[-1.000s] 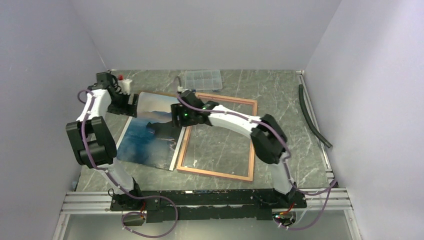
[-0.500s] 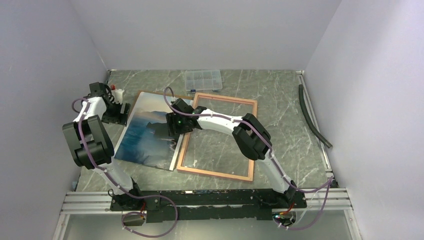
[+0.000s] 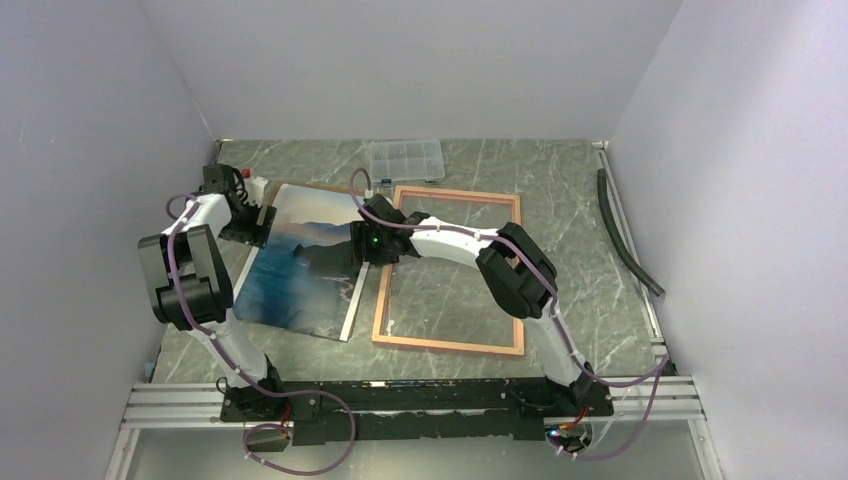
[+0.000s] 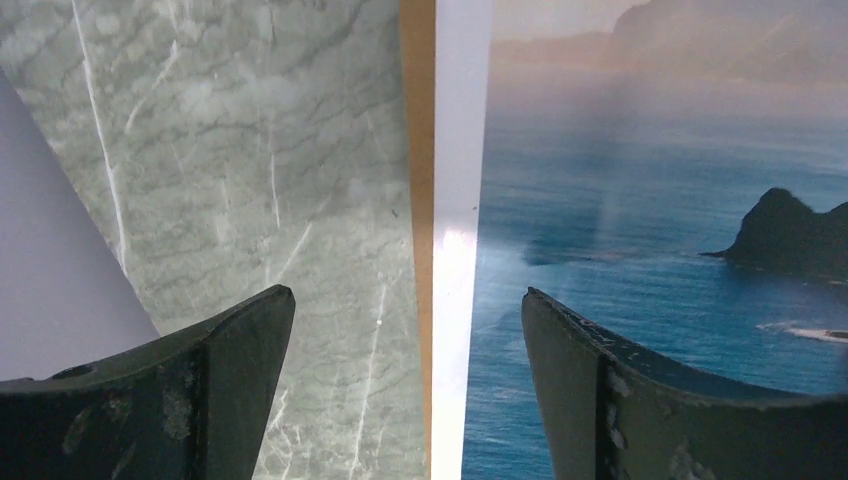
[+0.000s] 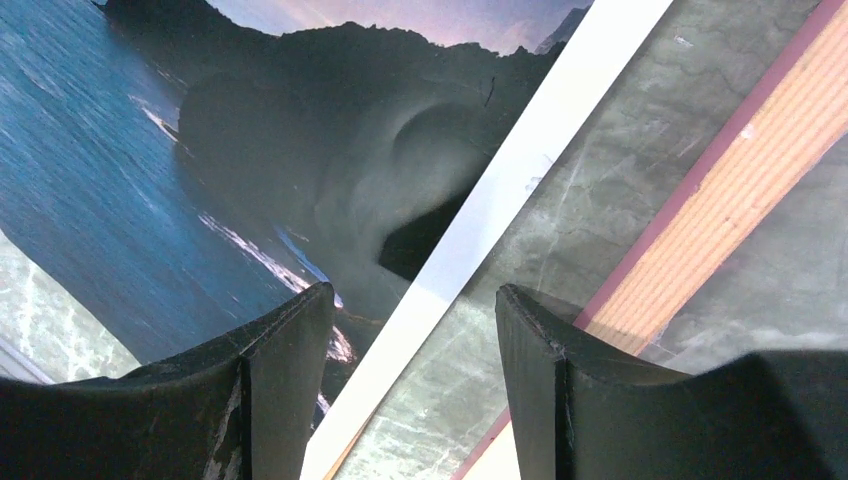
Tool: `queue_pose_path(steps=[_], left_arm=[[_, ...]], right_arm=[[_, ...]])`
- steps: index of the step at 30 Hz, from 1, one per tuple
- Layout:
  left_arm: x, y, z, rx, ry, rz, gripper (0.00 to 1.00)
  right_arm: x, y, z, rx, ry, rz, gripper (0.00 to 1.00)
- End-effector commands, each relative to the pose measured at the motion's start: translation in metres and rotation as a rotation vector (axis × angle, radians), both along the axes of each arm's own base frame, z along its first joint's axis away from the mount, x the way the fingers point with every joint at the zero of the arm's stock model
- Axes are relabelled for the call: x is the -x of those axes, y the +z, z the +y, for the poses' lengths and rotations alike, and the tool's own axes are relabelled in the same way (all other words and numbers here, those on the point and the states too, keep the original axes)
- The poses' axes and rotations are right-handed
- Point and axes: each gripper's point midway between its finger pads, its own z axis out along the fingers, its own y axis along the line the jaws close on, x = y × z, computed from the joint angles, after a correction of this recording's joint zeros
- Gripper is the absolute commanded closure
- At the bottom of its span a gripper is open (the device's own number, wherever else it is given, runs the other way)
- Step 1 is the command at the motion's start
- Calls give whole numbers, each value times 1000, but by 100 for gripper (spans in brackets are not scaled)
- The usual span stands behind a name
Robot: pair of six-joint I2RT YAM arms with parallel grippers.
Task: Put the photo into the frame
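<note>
Top external shows left gripper (image 3: 254,222) and right gripper (image 3: 361,246) released, straddling opposite edges of photo (image 3: 298,282), likely to lift it into frame (image 3: 450,346) alongside.

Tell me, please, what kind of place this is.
Probably a robot test booth, not a home: plain walls close in a marble-look table, the left arm and right arm are bolted to a metal rail, and a photo and frame lie out.
</note>
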Motion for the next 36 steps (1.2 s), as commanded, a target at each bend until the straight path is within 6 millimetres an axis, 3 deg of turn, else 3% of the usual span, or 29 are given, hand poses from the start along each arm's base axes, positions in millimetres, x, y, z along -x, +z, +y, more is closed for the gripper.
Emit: queue_pose_path(steps=[1, 10, 16, 21, 30, 36], left_arm=[[-10, -6, -2, -37, -26, -24, 11], [4, -34, -20, -10, -57, 36, 17], [11, -43, -33, 57, -66, 75, 23], [16, -49, -36, 76, -74, 101, 28], [17, -49, -38, 84, -83, 110, 32], [18, -48, -37, 76, -89, 109, 33]], right_arm=[[-4, 5, -4, -30, -44, 33, 36], [-12, 2, 7, -90, -128, 100, 35], [-16, 12, 30, -232, -140, 157, 35], [-20, 35, 45, -348, -112, 152, 36], [-17, 95, 56, -540, -37, 76, 36], [-11, 111, 52, -565, -19, 53, 37]])
